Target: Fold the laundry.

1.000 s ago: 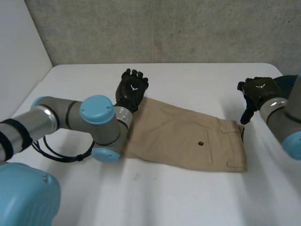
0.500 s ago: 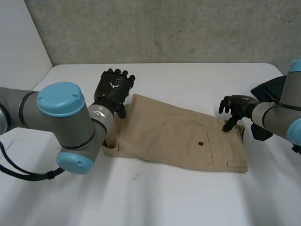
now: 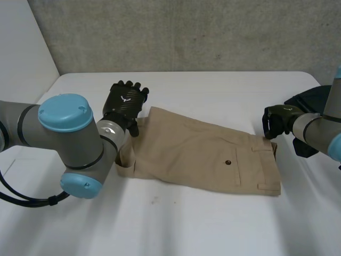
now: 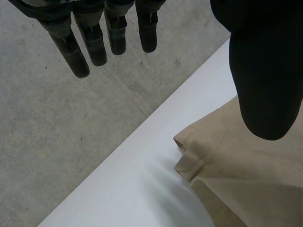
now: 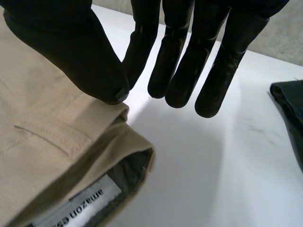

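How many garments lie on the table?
2: tan shorts flat in the middle of the table, and a dark garment at its right edge. More could lie out of view.

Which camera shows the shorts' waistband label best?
Right wrist view: the white label lies readable inside the waistband beside the right hand. Head view shows the waistband as a dark edge; left wrist view shows the leg hem.

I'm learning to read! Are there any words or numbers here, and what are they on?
"amazon ess": upside down on the white label inside the waistband of the tan shorts; the rest is cut off.
White mark on the back of the left hand: too small to read.
No numbers.
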